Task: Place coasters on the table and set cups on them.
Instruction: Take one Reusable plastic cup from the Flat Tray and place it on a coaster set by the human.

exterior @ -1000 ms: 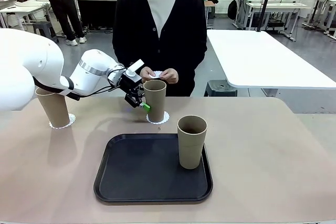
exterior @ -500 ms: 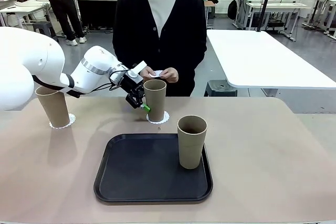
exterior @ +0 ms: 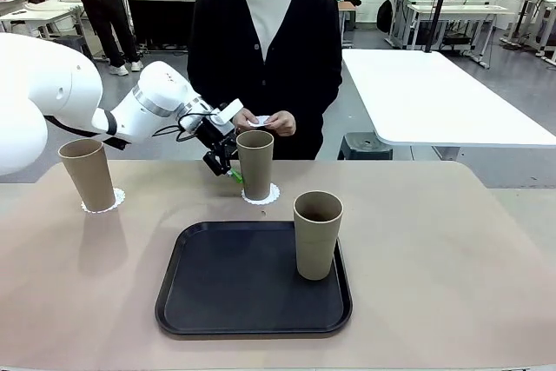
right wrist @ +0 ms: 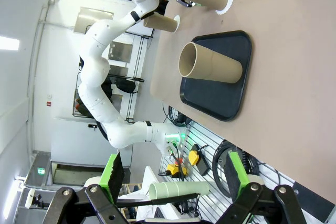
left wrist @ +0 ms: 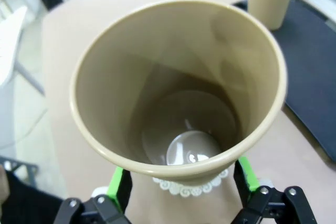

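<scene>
1. Lab room with white tables behind. The beige table (exterior: pixel 434 241) is the work surface, and a person stands at its far side, beyond the black tray (exterior: pixel 217 301).
2. Black tray: staging spot at near-centre. It holds only the tray cup (exterior: pixel 317 234), upright on its right part and empty. With no coaster under it, I'd judge it's next to move.
3. Left gripper (exterior: pixel 229 171): just past the tray's far edge, jaws spread with green pads flanking the middle cup (exterior: pixel 255 162). This reads as a release, not a pinch.
4. Right gripper (right wrist: pixel 175 176): well apart from the tray, jaws spread, nothing between them.
5. Middle cup: upright on the centre coaster (exterior: pixel 271 195), just beyond the tray's far edge. It's bare to the bottom.
6. Left cup (exterior: pixel 87 173): far-left of the tray, upright on the left coaster (exterior: pixel 111 203). Can't see inside.
7. Third coaster (exterior: pixel 261 122): in the person's hands (exterior: pixel 280 123), beyond the tray and off the table. Likely meant for the tray cup.
</scene>
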### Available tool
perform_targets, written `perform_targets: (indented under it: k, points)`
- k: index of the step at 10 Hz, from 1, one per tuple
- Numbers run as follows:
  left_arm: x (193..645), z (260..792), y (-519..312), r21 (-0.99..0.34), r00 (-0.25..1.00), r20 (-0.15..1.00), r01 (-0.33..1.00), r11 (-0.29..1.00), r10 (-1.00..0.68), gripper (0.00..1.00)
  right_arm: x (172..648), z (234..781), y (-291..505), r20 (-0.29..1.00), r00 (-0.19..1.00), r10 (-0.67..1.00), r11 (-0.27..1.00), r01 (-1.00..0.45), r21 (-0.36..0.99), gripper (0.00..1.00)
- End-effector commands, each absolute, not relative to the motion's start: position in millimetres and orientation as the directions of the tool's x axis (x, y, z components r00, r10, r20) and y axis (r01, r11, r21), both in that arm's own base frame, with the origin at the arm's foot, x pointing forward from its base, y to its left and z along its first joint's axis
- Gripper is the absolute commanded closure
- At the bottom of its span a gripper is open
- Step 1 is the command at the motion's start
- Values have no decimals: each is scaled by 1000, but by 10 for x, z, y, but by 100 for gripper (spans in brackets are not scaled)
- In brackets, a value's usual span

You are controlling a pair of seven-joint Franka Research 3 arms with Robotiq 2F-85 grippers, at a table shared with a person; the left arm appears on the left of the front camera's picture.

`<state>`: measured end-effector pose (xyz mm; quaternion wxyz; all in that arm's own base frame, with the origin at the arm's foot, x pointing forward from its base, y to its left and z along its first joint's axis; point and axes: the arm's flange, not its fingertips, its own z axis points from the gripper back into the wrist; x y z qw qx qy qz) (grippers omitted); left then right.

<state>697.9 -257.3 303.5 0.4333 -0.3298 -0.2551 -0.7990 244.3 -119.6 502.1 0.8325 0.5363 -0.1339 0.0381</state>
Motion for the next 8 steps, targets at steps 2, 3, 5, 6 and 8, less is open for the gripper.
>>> perform_targets:
  k: [2, 3, 5, 6, 8]
  points:
    - [6714, 3357, -2459, 124, -426, 645, 878, -463, -635, 0, 2453, 5019, -1191, 269, 960, -79, 409, -215, 887, 0]
    - [6680, 3484, -2432, 148, -437, 615, 881, -449, -656, 0, 2453, 5019, -1191, 269, 960, -79, 409, -215, 887, 0]
    - [6453, 4022, -2309, 191, -383, 496, 924, -333, -779, 0, 2453, 5019, -1191, 269, 960, -79, 409, -215, 887, 0]
    - [6336, 4315, -2230, 235, -360, 427, 930, -282, -830, 0, 2453, 5019, -1191, 269, 960, -79, 409, -215, 887, 0]
    - [5922, 4821, -2036, 272, -245, 275, 947, -169, -930, 0, 2453, 5019, -1191, 269, 960, -79, 409, -215, 887, 0]
